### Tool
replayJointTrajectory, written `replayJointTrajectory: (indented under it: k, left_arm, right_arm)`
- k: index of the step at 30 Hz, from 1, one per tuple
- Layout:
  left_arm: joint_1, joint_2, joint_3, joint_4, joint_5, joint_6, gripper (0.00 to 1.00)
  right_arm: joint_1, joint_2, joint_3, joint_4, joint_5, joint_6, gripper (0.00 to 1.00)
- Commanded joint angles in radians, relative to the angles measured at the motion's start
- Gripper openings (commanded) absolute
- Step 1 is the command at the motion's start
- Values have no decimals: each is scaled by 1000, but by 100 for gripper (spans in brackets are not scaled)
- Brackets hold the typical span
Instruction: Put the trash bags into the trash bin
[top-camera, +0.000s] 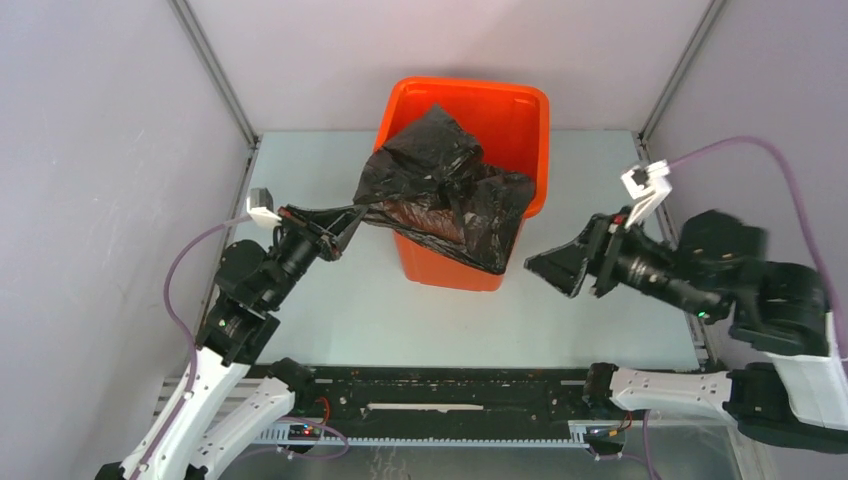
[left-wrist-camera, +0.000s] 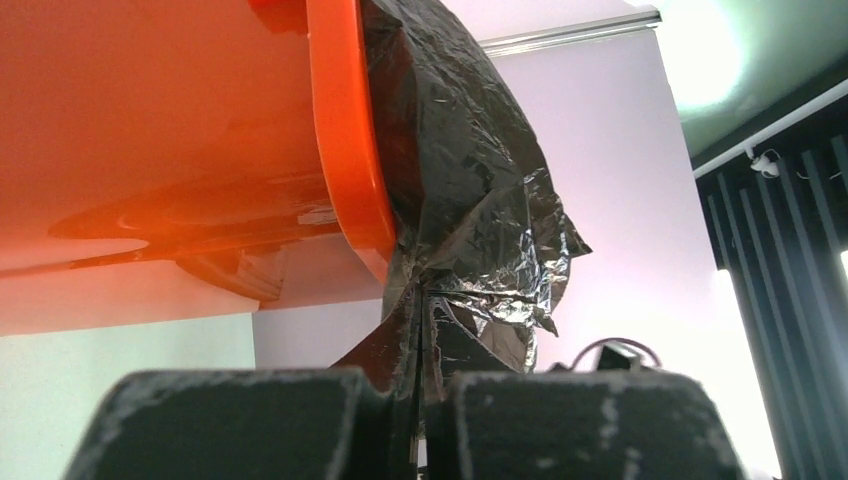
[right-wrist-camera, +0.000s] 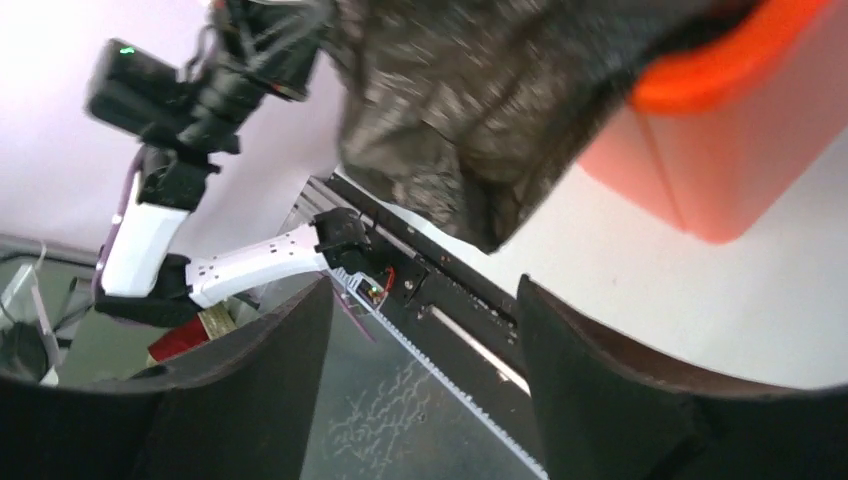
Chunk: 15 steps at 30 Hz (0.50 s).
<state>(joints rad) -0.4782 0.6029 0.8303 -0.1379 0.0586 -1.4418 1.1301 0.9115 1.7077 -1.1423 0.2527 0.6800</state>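
Note:
The orange trash bin stands at the back middle of the table. The black trash bag lies bunched over its front-left rim, partly inside and partly hanging down the front wall. My left gripper is shut on a stretched corner of the bag just left of the bin; the left wrist view shows the film pinched between the jaws beside the orange rim. My right gripper is open and empty, right of the bin's front corner. The right wrist view shows the bag and bin above its fingers.
Grey enclosure walls with metal corner posts close in the table on three sides. A black rail runs along the near edge between the arm bases. Bare table lies in front of the bin.

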Motion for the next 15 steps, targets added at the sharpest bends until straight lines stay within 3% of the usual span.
replayJointTrajectory:
  k: [1,4,5,7,9,15]
  left_arm:
    - [13,25,30,5,42,12,0]
    - [18,35,46,-1,47,20,0]
    - [18,36,62,-14,53,26,0]
    - [18,35,71,-27,54,35,0]
    - [19,31,75,-33,53,38,0]
    - [19,36,83,-34,58,41,0]
  right_arm:
    - [14,169,219,88,-23,-290,80]
    - [13,331,408,118,-3,-460,85]
    - [5,452,549,122,163,-476,91]
    - [-21,516,614,143,298,-419,94]
    - [-61,533,606,190,324,-346,94]
    - [-165,464,351,471,128,-240,85]
